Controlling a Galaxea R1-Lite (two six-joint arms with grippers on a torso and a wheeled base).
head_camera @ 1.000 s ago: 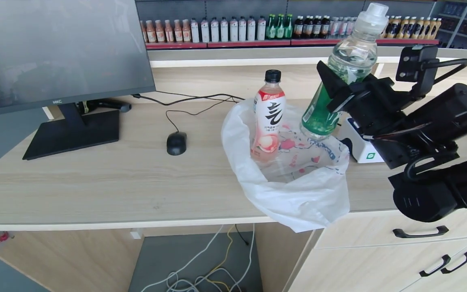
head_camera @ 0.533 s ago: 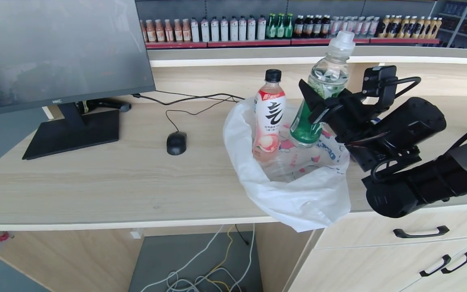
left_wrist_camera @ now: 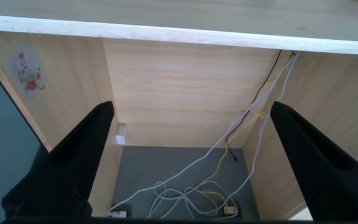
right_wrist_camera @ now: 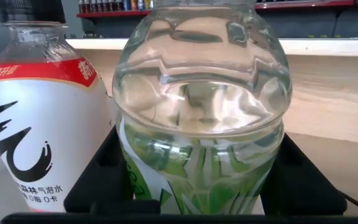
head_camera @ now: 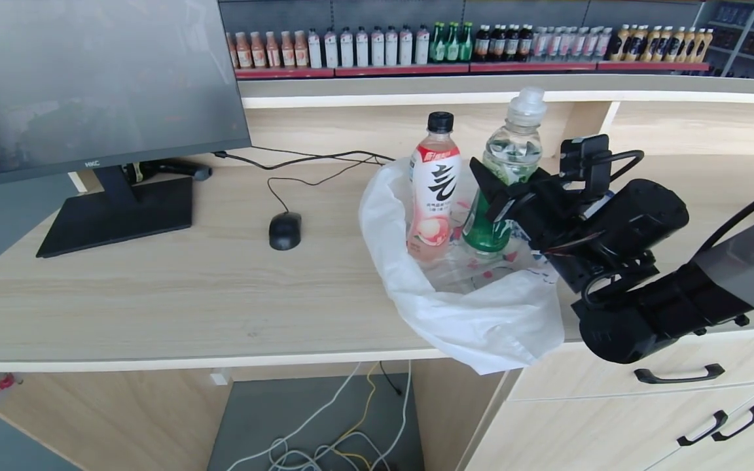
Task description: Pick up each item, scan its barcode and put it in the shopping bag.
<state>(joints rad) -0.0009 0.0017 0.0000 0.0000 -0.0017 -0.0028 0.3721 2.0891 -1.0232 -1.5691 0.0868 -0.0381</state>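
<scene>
Well, right gripper [head_camera: 496, 196] clasps clear ribbed bottle [head_camera: 514, 147].

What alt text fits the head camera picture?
The right gripper holds a green-labelled water bottle upright in an open white bag on a wooden counter, beside a pink bottle standing in the bag. A monitor and mouse sit further left.

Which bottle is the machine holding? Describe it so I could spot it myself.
Start at the long pale wooden counter and find the crumpled white plastic shopping bag near its front edge. Two bottles rise from it; the black right end effector grips the clear plastic bottle. Unlike the black-capped pink-and-white bottle beside it, it has a green label and white cap.
</scene>
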